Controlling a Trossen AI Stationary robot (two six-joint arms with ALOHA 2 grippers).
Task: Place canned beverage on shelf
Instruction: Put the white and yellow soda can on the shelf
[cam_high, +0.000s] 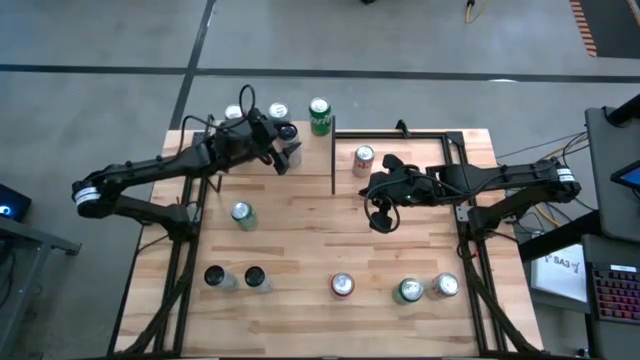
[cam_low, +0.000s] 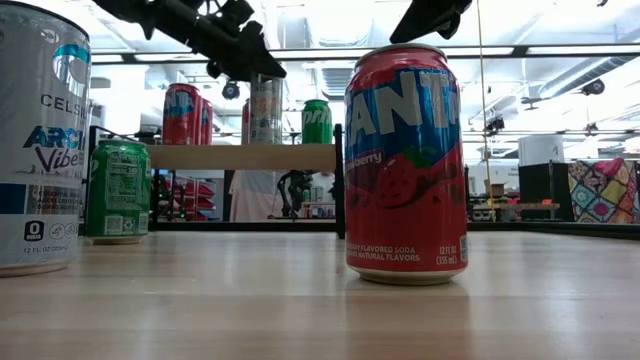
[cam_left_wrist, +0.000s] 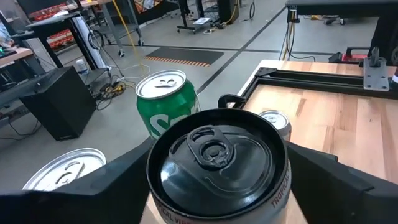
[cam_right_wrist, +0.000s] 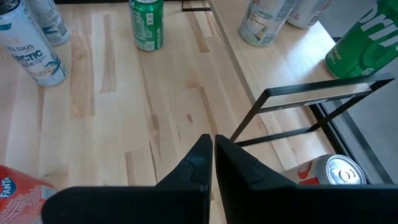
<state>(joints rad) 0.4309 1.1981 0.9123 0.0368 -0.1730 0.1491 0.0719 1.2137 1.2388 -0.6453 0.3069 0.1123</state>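
The shelf (cam_high: 312, 162) (cam_low: 240, 157) stands at the table's far left and carries several cans. Among them are a green Sprite can (cam_high: 320, 115) (cam_left_wrist: 166, 102) and a silver-topped can (cam_left_wrist: 68, 168). A black-topped can (cam_high: 288, 130) (cam_left_wrist: 217, 165) stands on the shelf board, and my left gripper (cam_high: 283, 148) (cam_left_wrist: 217, 180) is closing on it. My right gripper (cam_high: 380, 212) (cam_right_wrist: 212, 152) hangs shut and holding nothing above the middle of the table, right of the shelf. My left gripper has the black-topped can between its two fingers, one finger (cam_left_wrist: 124, 171) on each side of the upper wall (cam_left_wrist: 278, 186) just under the rim. The fingers come nearly level from the table's left. The can is upright, its base (cam_low: 265, 140) on the shelf board.
A silver-topped can (cam_high: 363, 158) stands just right of the shelf's black post (cam_high: 333, 160). Several more cans stand along the near part of the table (cam_high: 343, 286) (cam_high: 242, 214), among them a red Fanta can (cam_low: 405, 165). A black frame (cam_high: 400, 133) edges the far right.
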